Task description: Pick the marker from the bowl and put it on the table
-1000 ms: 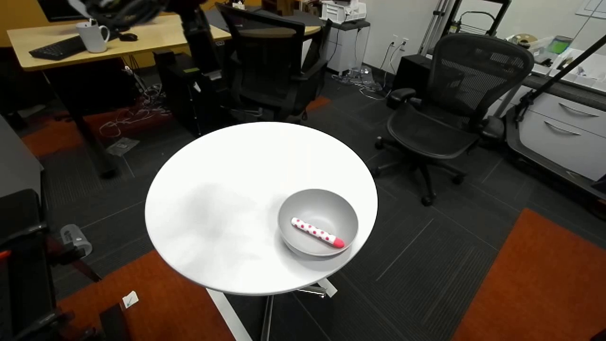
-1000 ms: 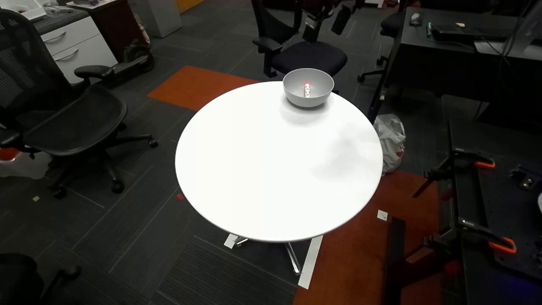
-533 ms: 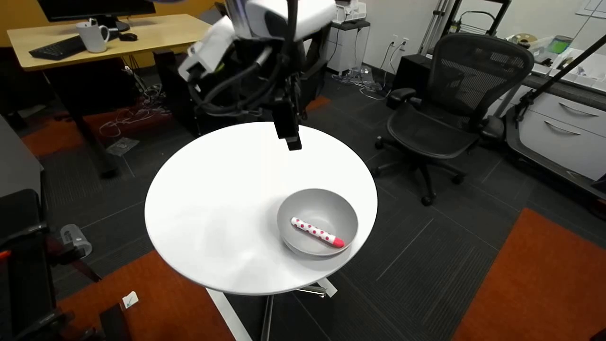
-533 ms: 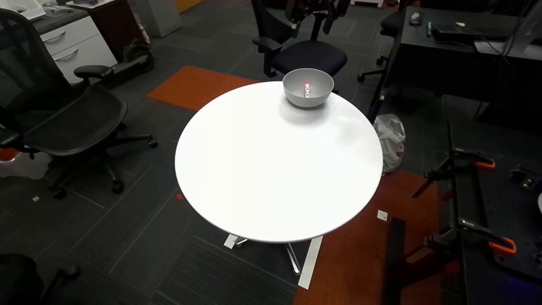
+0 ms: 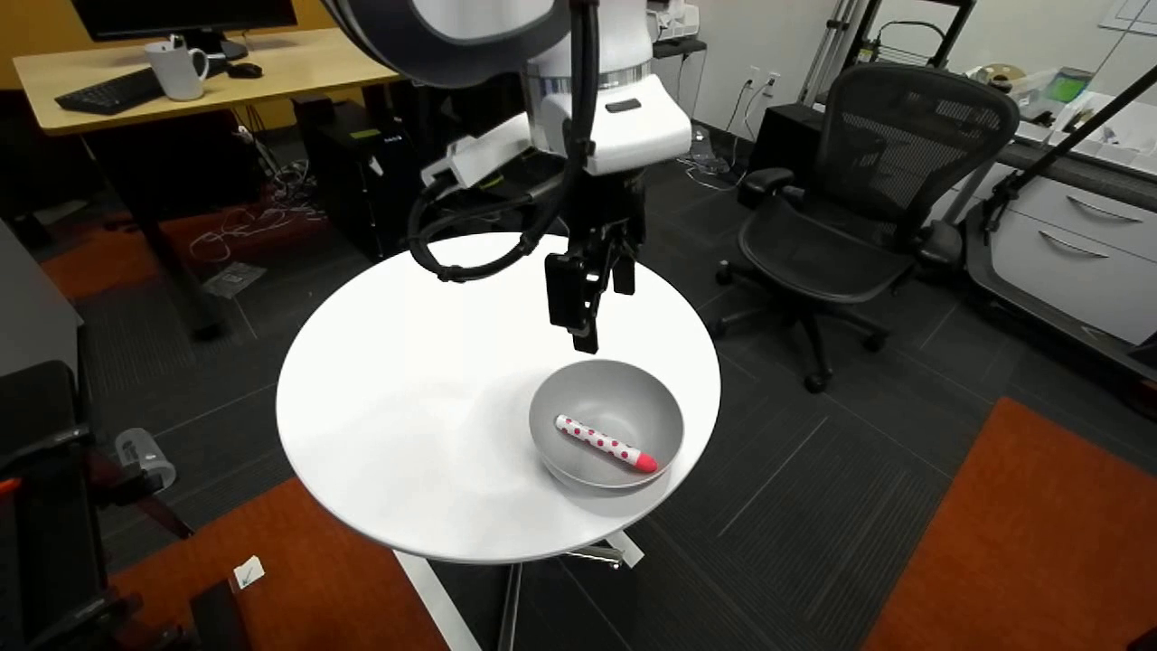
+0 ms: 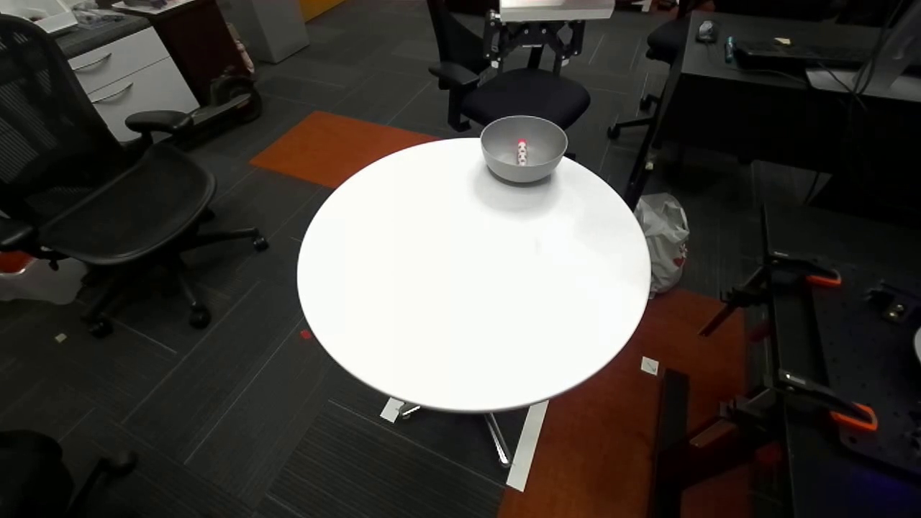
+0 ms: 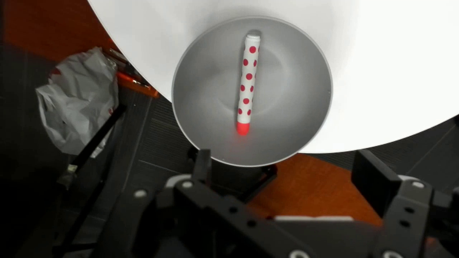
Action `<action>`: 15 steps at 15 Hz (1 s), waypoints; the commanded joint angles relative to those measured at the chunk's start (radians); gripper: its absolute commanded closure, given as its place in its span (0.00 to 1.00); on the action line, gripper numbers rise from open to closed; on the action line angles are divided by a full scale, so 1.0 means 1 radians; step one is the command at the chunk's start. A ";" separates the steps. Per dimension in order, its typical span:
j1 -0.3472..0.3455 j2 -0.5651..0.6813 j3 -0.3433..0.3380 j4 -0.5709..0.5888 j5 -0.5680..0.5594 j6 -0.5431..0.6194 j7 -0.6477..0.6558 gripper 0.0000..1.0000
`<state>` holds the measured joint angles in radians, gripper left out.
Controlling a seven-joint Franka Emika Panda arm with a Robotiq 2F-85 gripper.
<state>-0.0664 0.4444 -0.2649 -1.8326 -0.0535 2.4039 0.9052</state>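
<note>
The marker (image 7: 247,84) lies in the bowl (image 7: 297,89) on the table (image 6: 468,288).

No legible text, labels, numbers or signs.

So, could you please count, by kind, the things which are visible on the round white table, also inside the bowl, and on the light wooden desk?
Bowl: 1
Marker: 1
Monitor: 1
Keyboard: 1
Mug: 1
Mouse: 1
Total: 6
Whatever is in the mug is too small to tell, so not counted.
</note>
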 commanded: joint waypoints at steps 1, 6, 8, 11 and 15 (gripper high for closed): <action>0.000 0.064 -0.008 0.098 0.015 -0.118 0.093 0.00; -0.012 0.116 0.004 0.122 0.027 -0.141 0.151 0.00; -0.022 0.134 0.011 0.119 0.047 -0.116 0.144 0.00; -0.040 0.161 0.018 0.122 0.090 -0.081 0.124 0.00; -0.072 0.195 0.028 0.129 0.137 0.006 0.085 0.00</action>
<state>-0.1019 0.6097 -0.2590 -1.7319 0.0414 2.3542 1.0274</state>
